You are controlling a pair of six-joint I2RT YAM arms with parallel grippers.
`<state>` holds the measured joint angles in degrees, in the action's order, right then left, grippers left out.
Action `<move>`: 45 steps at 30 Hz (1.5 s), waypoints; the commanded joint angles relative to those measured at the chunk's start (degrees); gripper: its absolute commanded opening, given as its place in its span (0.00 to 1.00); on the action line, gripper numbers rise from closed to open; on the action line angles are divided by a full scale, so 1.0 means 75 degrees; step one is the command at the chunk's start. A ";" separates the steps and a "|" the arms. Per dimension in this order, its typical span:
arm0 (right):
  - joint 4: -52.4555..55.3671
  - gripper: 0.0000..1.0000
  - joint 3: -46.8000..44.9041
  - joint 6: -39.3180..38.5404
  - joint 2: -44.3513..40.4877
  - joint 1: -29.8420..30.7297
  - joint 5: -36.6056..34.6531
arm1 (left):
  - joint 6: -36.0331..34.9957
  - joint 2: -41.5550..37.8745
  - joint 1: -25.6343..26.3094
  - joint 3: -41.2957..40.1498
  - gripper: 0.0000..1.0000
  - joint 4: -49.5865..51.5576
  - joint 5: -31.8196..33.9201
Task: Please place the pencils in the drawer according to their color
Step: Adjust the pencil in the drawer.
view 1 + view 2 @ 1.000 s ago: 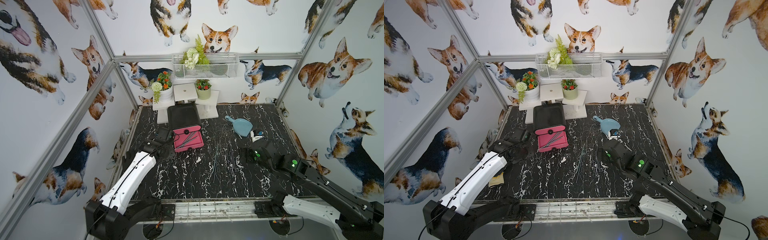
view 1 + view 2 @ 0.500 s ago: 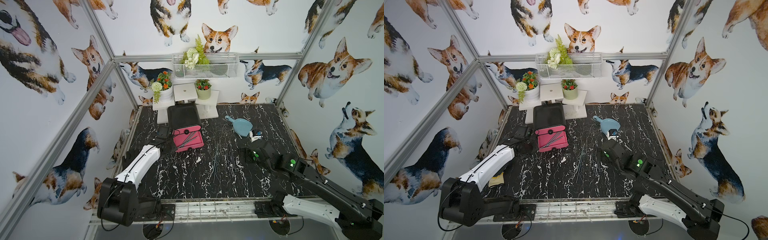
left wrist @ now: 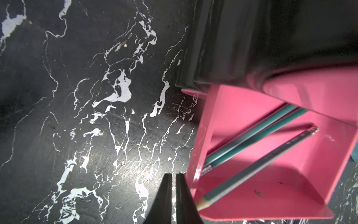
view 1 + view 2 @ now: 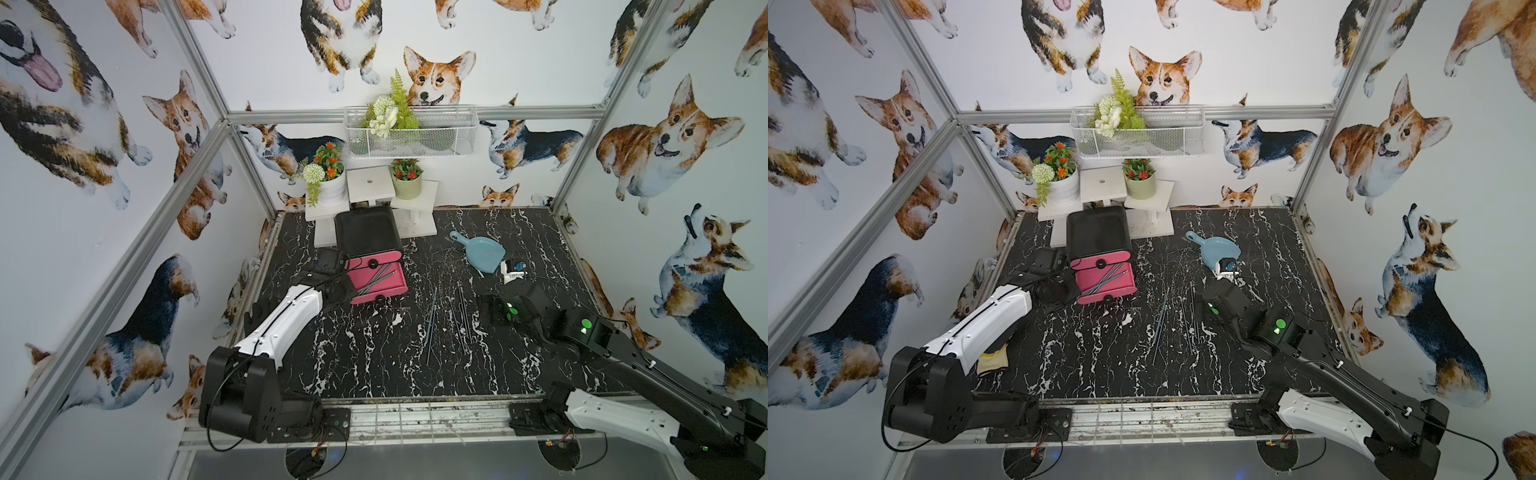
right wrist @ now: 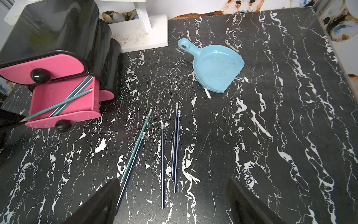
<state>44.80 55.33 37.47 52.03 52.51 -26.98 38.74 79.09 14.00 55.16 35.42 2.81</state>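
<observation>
The left arm's jaws are clenched to a bare sliver with nothing between them, just outside a corner of the open pink plastic drawer [image 3: 242,120] of the small black rounded chest [image 4: 368,226]. Only their two dark tips enter the left wrist view, and in both top views the wrist covers them. Three teal-green wooden pencils [image 3: 258,166] lie inside that drawer, two side by side and one crossing them, its sharpened tip poking over the rim right beside these jaws (which tier the drawer belongs to is hard to tell). On the jaws' other side the black white-veined marble surface [image 3: 77,116] gives open room. The right arm's jaws stand spread wide and empty above the surface, their tips cut off by the frame edge. Between and just ahead of them lie five loose pencils [image 5: 162,164], mostly dark with one teal, roughly parallel; one pair's near ends slip behind a finger. Farther ahead sits a light blue plastic dustpan [image 5: 217,67], apart from the pencils, and past it the white stand's foot [image 5: 139,38] by the back wall. To the outer side of these jaws the surface lies open up to its edge. The small white object [image 4: 513,270] seen near the dustpan in the top views is part of the right arm's wrist.
</observation>
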 commanded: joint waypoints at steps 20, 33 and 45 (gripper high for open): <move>-0.0524 0.92 -0.0065 0.0048 0.0316 0.0012 0.0062 | -0.0106 0.0118 0.0078 0.0462 0.13 -0.0494 -0.0504; -0.0254 0.90 -0.0180 0.0499 0.0678 0.0018 -0.0031 | 0.0140 0.0302 0.0562 0.0442 0.11 -0.0632 -0.0425; -0.0583 0.85 -0.0488 0.0939 0.1076 0.0170 0.0410 | 0.0109 -0.0452 0.0571 0.0264 0.17 -0.0021 -0.0292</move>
<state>42.19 52.23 41.91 59.02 52.93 -24.69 39.22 77.21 18.31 57.39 33.54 -0.16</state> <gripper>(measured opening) 0.850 0.166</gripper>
